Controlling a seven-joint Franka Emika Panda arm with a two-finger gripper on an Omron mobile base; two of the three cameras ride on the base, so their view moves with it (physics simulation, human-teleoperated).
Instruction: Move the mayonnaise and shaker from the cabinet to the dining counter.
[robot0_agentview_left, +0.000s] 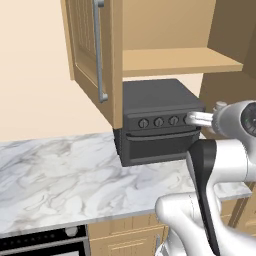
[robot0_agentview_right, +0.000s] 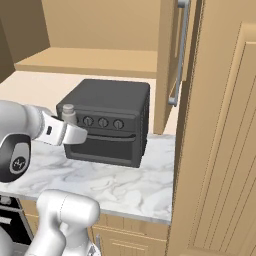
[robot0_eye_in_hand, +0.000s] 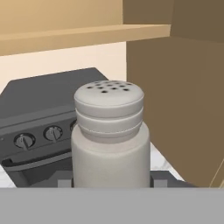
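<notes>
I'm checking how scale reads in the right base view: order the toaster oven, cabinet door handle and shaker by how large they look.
1. toaster oven
2. cabinet door handle
3. shaker, held in the gripper; only its top shows

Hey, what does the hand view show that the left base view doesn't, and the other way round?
Hand view alone: the shaker up close, upright, holes dotting its rounded top, with a grey pincer fingertip at each side of its base.
Left base view alone: the cabinet door's long bar handle and the white arm.
Both: the marble wall counter, the dark toaster oven with its knobs, and the bare wooden shelf above.
</notes>
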